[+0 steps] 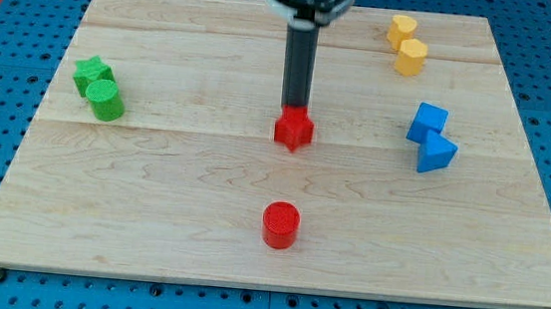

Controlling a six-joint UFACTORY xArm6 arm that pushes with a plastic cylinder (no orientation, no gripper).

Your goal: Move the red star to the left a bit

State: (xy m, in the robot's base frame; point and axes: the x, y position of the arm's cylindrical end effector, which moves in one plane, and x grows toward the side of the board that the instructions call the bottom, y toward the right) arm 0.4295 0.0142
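The red star (294, 131) lies near the middle of the wooden board (202, 188). My tip (294, 108) stands at the star's upper edge, touching or nearly touching it from the view's top. The dark rod rises straight up from there to the arm at the view's top. A red cylinder (280, 225) stands below the star, apart from it.
A green star (91, 71) and a green cylinder (106, 101) sit together at the view's left. Two yellow blocks (400, 29) (411, 56) sit at the top right. A blue cube (427, 122) and a blue triangular block (437, 153) sit at the right.
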